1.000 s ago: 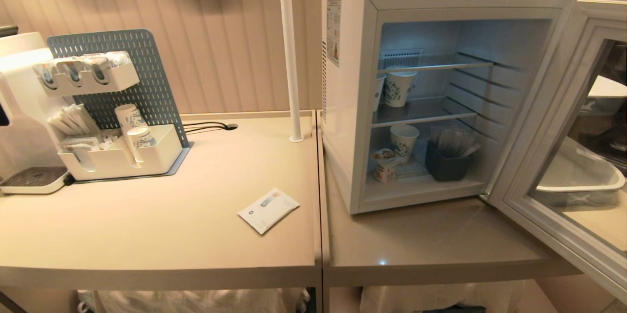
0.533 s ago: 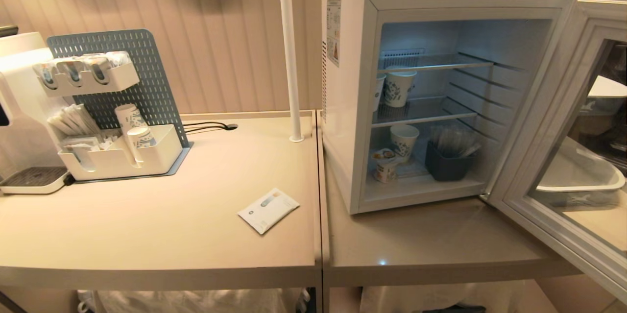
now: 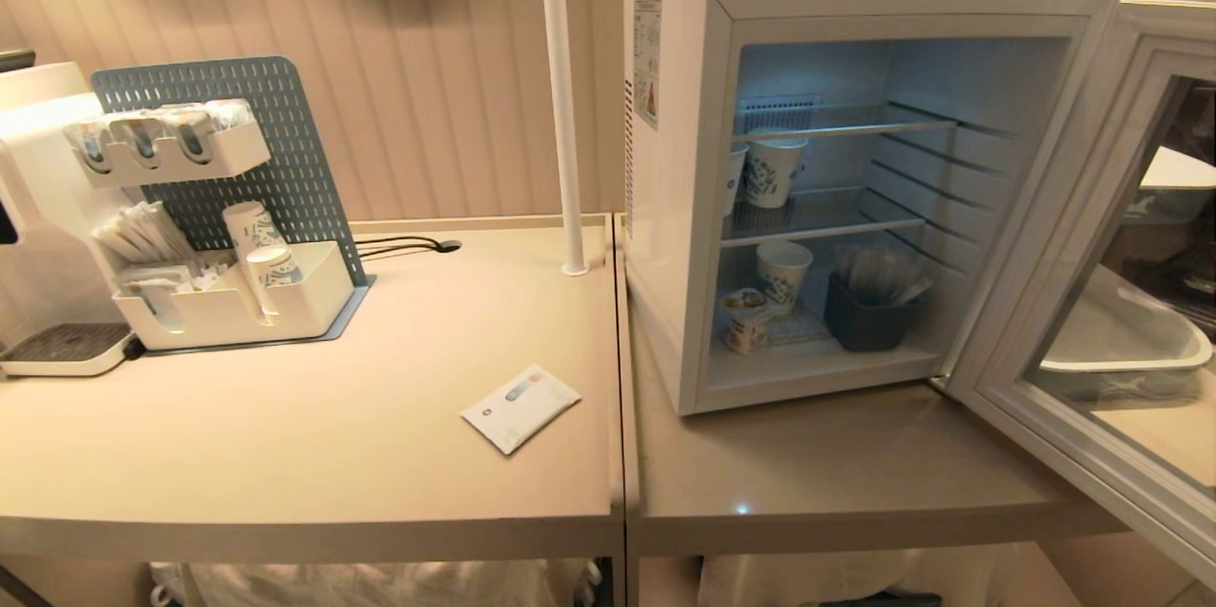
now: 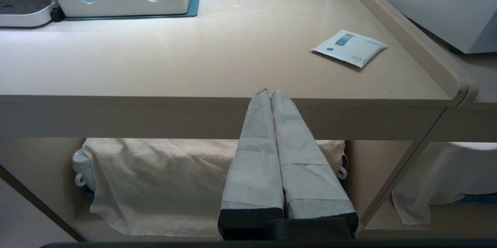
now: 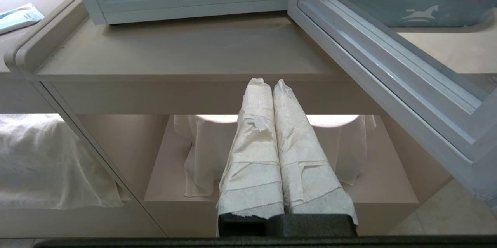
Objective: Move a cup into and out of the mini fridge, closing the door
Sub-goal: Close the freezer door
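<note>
Left gripper (image 4: 270, 92): jaws together, nothing between them. Both fingers (image 4: 254, 155) are wrapped in pale tape. The gripper sits low, in front of the edge of the left surface (image 4: 155, 65), level with its front lip.

Right gripper (image 5: 268, 82): jaws together, nothing between them, fingers (image 5: 252, 151) wrapped the same way. It sits low in front of the right surface (image 5: 186, 54), which carries the mini fridge (image 3: 679, 208).

Door (image 3: 1092, 303): swung open to the right, pale frame around a glass window. No lettering on it can be read from this side.

Cup (image 3: 748, 320): one, small and white, with a flat lid printed white and orange and a printed label on its side; the label text is too small to read. It stands upright on the fridge floor, at the front left, just in front of a taller paper cup (image 3: 784, 273).

Other contents: two more paper cups (image 3: 774, 170) with a blue pattern on the middle wire shelf, and one dark bin (image 3: 864, 317) of wrapped sticks on the floor, right of the cup. A sticker (image 3: 647, 61) on the fridge's vented side is not legible.

Left surface: one flat white packet (image 3: 521, 407) with small unreadable print, and one white organiser (image 3: 228, 303) with a grey pegboard back, holding two patterned paper cups and sachets.
</note>
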`<state>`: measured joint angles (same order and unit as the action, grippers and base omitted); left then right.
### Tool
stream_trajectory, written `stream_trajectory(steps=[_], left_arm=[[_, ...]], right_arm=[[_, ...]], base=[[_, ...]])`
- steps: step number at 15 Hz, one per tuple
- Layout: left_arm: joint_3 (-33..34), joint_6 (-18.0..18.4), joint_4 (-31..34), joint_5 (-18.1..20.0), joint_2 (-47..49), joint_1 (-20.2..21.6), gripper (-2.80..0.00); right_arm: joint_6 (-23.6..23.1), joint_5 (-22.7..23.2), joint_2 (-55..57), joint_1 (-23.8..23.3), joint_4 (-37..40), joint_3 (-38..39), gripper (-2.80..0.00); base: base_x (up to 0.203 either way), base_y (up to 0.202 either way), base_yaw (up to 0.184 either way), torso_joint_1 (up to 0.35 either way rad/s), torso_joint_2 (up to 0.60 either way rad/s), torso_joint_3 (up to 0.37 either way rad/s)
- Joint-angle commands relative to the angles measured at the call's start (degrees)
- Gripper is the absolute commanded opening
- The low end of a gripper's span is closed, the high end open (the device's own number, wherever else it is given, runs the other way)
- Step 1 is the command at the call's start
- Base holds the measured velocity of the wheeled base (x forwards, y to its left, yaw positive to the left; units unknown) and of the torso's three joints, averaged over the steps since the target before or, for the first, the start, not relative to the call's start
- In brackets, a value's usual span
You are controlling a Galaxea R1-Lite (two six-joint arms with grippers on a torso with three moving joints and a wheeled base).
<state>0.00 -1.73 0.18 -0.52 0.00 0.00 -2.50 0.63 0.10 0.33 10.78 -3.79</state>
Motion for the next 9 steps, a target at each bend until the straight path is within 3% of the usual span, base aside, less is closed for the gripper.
stream_trajectory(steps=[1,6,9], left_arm=[[0.1,0.0,0.0,0.0,0.1,0.0,-2.8],[0.1,0.0,0.0,-0.1,0.1,0.0,-2.8],[0.1,0.0,0.0,0.0,0.1,0.0,-2.8]], right_arm=[[0.1,0.1,0.0,0.0,-0.2,0.3,-2.8],[0.7,-0.7,-0.1,0.0,-10.4,3.7,-2.8],[1.2,-0.9,-0.2,0.0,-9.7,4.0,-2.8]], base=[[0.0,0.0,0.0,0.0,0.0,0.0],[-0.063,0.0,0.002,0.004,0.0,0.001],[0.0,0.0,0.0,0.0,0.0,0.0]])
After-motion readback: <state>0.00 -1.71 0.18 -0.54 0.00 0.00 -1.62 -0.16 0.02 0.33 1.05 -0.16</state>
